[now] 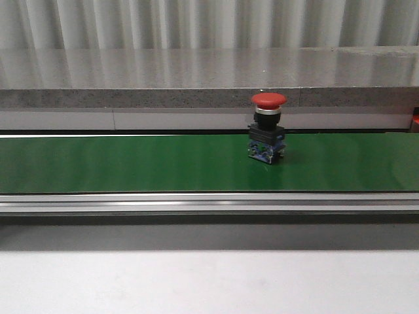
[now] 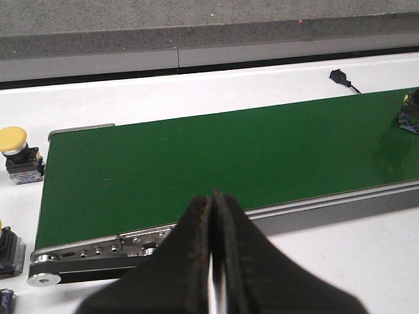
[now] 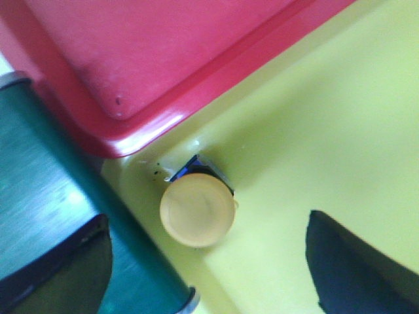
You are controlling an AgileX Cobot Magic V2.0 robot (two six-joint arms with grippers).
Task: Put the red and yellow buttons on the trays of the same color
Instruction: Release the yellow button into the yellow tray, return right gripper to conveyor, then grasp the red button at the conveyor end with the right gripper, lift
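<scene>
On the white table [image 2: 196, 85], off the left end of the green belt [image 2: 229, 157], a yellow button [image 2: 16, 152] stands by itself. More small parts peek in at the edge near it, too cut off to name. The left gripper [image 2: 213, 261] hangs over the near edge of the belt with its fingers pressed together, holding nothing. Farther right, a red button [image 1: 268, 127] stands upright on the belt with nothing around it. At the right end, a red tray [image 3: 163, 59] sits beside a yellow tray [image 3: 327, 150]. Another yellow button [image 3: 197, 209] sits in the yellow tray's corner. The right gripper [image 3: 209, 261] hangs above it, fingers wide apart.
</scene>
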